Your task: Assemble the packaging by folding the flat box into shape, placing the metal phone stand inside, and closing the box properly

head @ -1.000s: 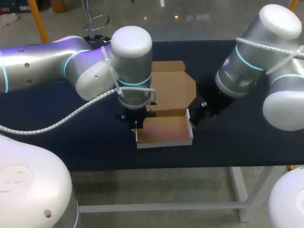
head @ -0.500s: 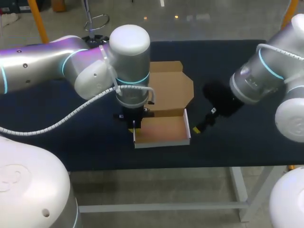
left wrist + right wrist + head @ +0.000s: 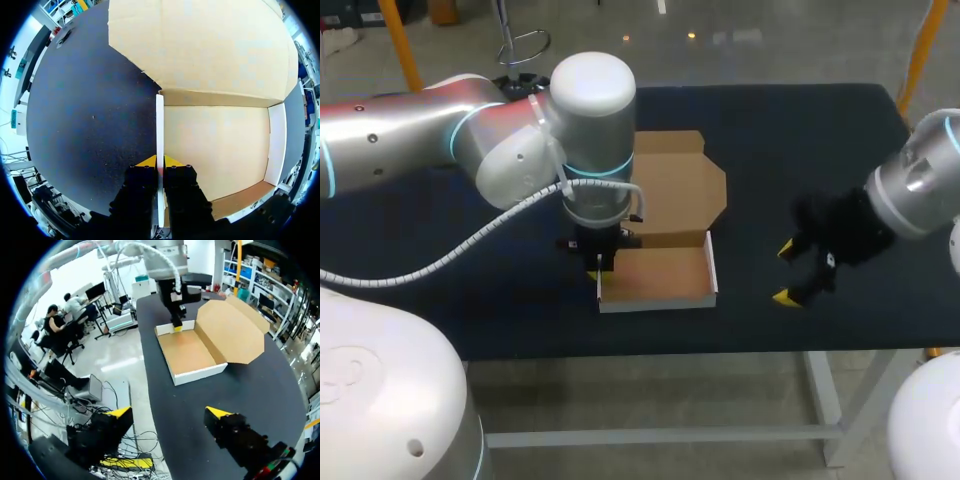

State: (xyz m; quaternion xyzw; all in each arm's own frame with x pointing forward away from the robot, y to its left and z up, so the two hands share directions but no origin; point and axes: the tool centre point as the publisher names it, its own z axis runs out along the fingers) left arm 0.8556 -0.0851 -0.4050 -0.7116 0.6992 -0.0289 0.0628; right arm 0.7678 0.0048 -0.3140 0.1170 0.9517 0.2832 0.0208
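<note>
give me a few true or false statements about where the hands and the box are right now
1. The left hand is shut on a side wall of the box. True.
2. The right hand grips the box's opposite wall. False: it is open and apart from the box, over the bare table.
3. The lid is closed over the box. False: it is open, folded back behind the box.
4. Nothing lies inside the box. True.
</note>
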